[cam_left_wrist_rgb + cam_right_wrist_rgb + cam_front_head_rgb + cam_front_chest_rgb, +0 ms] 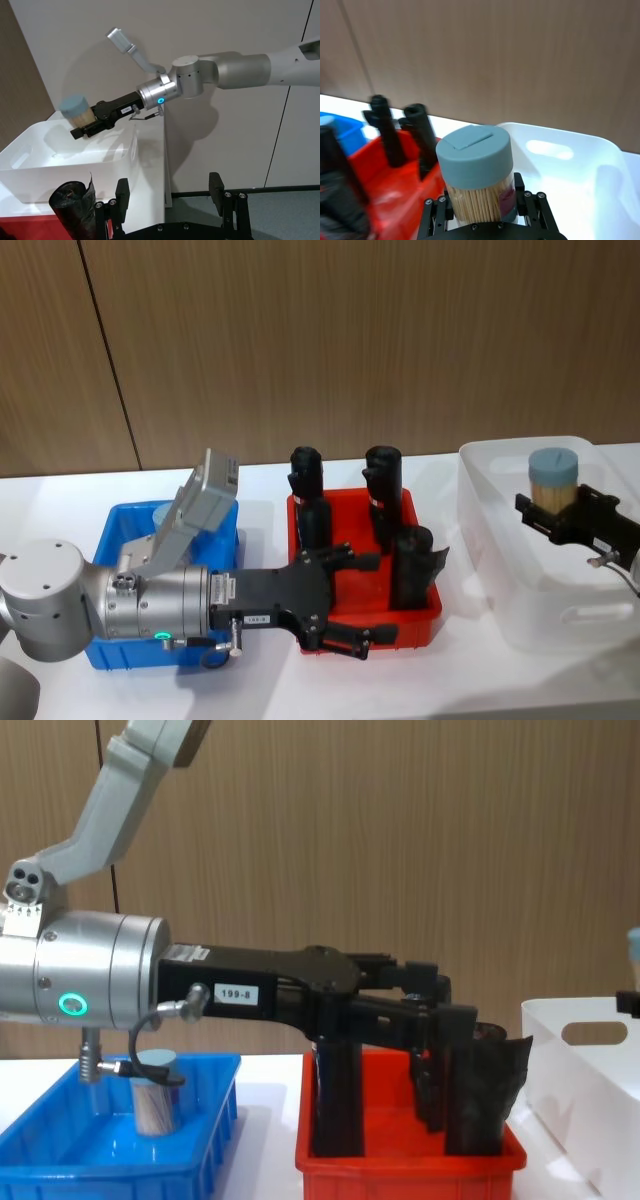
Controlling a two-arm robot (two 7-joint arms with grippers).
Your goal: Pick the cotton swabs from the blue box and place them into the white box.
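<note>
Fingers of my right gripper [548, 512] clamp one cotton swabs jar [553, 475] above the white box [480, 455], right of frame, not yet released. A second jar [155, 1105] stands in the blue box [215, 1115], lower left. My left gripper [372, 598] hangs spread and empty over the red bin [430, 612].

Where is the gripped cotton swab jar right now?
Head view, robot's right: the cotton swab jar sits in the right gripper above the white box, right of the red bin.
</note>
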